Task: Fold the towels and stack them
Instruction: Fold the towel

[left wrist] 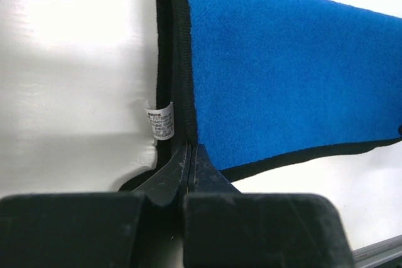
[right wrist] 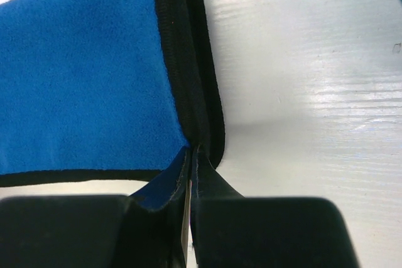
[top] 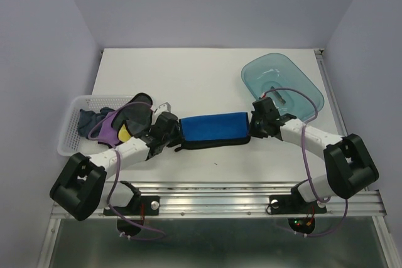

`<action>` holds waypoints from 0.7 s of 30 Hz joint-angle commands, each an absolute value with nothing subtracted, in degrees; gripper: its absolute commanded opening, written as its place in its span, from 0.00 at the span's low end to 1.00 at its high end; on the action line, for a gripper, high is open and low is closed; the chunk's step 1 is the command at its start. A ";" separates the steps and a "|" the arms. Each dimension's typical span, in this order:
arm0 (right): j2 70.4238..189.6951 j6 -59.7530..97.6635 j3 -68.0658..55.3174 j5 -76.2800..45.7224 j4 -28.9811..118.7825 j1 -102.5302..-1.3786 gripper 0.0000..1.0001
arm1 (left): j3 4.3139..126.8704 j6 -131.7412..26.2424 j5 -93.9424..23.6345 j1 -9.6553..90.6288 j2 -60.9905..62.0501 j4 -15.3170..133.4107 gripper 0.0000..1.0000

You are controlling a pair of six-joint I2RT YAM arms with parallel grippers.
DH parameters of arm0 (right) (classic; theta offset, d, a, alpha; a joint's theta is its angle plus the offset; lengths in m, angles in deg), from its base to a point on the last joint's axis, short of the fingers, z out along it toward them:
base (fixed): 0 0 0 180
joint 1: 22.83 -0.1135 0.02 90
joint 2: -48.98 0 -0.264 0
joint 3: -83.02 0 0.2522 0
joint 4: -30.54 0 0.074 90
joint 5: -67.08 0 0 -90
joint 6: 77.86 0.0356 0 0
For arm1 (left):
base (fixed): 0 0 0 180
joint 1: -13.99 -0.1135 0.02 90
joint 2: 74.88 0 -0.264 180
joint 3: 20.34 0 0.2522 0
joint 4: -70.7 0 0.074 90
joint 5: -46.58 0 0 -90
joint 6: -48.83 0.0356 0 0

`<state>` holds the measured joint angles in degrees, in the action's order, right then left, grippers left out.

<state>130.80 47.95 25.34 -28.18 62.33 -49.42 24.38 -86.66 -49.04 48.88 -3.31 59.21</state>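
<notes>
White bench (top: 188, 73) under both arms; I see the blue towel (top: 213, 128) folded into a strip at its centre, my left end effector (top: 176, 138) clamped on one end, my right end effector (top: 253, 131) clamped on the other.

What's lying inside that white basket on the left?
A crumpled navy cloth, a purple cloth, something yellow and a dark piece. The left arm hides the basket at its near right corner; whatever lies beneath the cloths is covered.
</notes>
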 commanded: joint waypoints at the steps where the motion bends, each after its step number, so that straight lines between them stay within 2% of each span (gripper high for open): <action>1: 130.54 47.74 26.89 -27.49 62.15 -49.02 0.01 | 23.22 -87.49 -49.74 49.14 -2.72 58.88 0.00; 5: 131.68 47.91 27.77 -27.93 61.80 -49.02 0.01 | 22.52 -87.84 -49.74 49.14 -1.75 58.88 0.00; 6: 131.86 48.00 27.95 -27.93 61.71 -49.02 0.04 | 22.43 -87.84 -49.66 49.14 -1.58 58.88 0.00; 7: 132.21 48.00 27.86 -28.02 61.79 -49.02 0.15 | 22.43 -87.67 -49.39 49.23 -1.58 58.88 0.04; 8: 132.12 48.00 27.78 -28.02 61.80 -49.02 0.19 | 22.43 -87.49 -49.13 49.23 -1.75 58.79 0.07; 9: 131.78 47.65 27.43 -27.93 61.80 -49.02 0.22 | 22.60 -86.88 -48.61 49.49 -2.45 58.70 0.24; 11: 130.90 47.39 26.90 -28.28 62.32 -49.02 0.28 | 22.78 -86.79 -48.16 49.84 -3.77 58.61 0.48; 12: 130.20 47.12 26.72 -28.28 62.76 -49.02 0.33 | 22.78 -86.70 -48.25 50.37 -4.56 58.53 0.58; 13: 129.58 46.77 26.37 -28.19 62.94 -49.02 0.34 | 22.87 -86.61 -48.25 50.46 -6.30 58.18 0.72; 17: 126.68 45.54 25.67 -28.46 63.73 -49.11 0.44 | 22.95 -86.00 -48.42 50.64 -10.36 57.73 0.86; 19: 126.24 44.49 25.23 -28.63 63.64 -49.02 0.47 | 23.13 -85.56 -49.56 50.64 -11.24 57.56 0.91; 21: 126.41 43.78 24.35 -29.33 63.47 -49.02 0.48 | 23.65 -85.29 -51.05 50.64 -10.81 57.30 0.91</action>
